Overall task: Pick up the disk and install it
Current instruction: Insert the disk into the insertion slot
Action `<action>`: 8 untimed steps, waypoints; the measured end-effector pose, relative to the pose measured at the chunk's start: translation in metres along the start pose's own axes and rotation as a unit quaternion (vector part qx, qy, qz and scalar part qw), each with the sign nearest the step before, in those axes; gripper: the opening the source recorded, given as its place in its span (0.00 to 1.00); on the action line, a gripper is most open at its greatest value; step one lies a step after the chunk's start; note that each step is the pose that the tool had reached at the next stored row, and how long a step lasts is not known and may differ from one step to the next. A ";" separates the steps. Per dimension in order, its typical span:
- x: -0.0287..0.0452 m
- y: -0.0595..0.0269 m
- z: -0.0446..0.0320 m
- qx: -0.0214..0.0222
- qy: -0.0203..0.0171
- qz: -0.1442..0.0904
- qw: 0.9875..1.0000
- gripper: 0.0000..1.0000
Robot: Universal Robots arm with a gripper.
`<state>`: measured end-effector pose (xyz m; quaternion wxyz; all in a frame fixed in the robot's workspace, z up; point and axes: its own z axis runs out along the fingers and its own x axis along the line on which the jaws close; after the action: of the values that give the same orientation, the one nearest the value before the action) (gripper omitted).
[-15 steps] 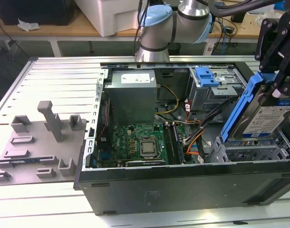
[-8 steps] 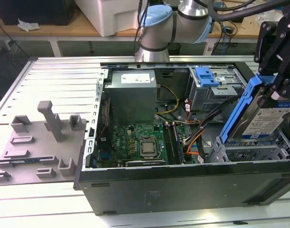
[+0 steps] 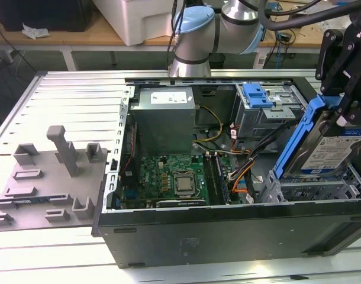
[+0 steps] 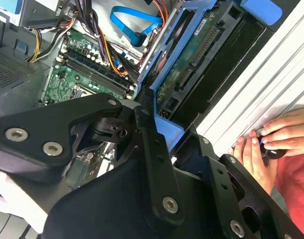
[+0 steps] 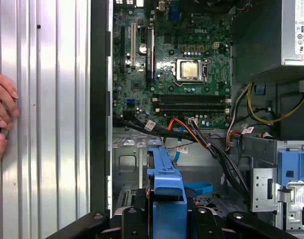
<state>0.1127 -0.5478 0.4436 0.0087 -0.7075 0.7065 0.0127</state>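
The disk point(image 3: 339, 149) is silver with a white and blue label in a blue bracket point(image 3: 296, 136); the gripper point(image 3: 345, 115) is black; the motherboard point(image 3: 168, 174) is green; the case point(image 3: 228, 234) is black; the table point(image 3: 62, 94) is ribbed silver.

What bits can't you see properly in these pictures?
- The disk: in the exterior view its lower end sits behind the grey drive cage, so how deep it goes is unclear.
- The tool: the exterior view's right edge cuts part of it off.
- A person's hand: in the second wrist view the tool's black body covers part, and the small dark thing it holds is too hidden to name.
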 end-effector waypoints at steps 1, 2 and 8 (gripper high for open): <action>0.0000 -0.0001 0.0008 0.000 0.000 0.000 1.000 0.37; 0.0001 -0.0002 0.0011 0.000 0.000 0.000 1.000 0.37; 0.0001 -0.0005 0.0038 0.000 0.000 0.000 1.000 0.37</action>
<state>0.1131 -0.5478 0.4398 0.0088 -0.7075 0.7065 0.0127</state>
